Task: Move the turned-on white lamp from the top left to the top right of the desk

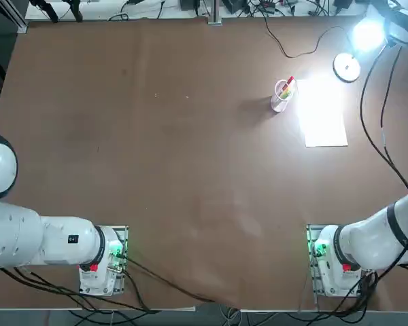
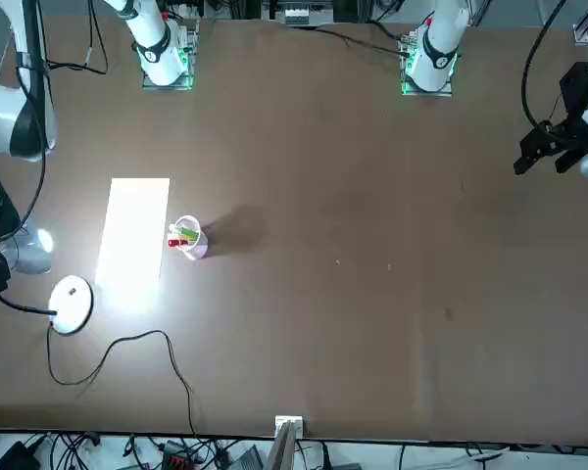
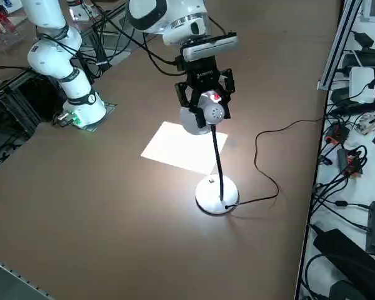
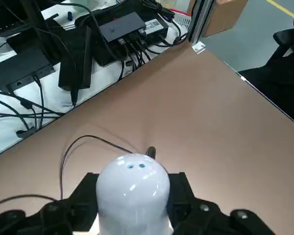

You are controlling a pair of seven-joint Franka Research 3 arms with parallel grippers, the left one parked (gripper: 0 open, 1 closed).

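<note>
The white lamp stands at the top right of the brown desk [image 1: 156, 149], its round base [image 1: 346, 66] on the tabletop and its head [image 1: 367, 34] glowing. My right gripper [image 3: 205, 100] is shut on the lamp head [image 3: 210, 114], one black finger on each side. In the wrist view the rounded white head [image 4: 133, 188] fills the gap between the fingers [image 4: 85, 191]. The slim black neck [image 3: 217, 156] runs down to the disc base [image 3: 217, 194]. The thin black cord [image 1: 306, 44] trails off toward the desk's far edge.
A clear cup of pens [image 1: 283, 94] stands just left of a brightly lit white paper sheet [image 1: 324, 115], both close to the lamp. Cables and power boxes [image 4: 122, 27] lie beyond the desk's far edge. An aluminium rail [image 3: 337, 44] borders that side.
</note>
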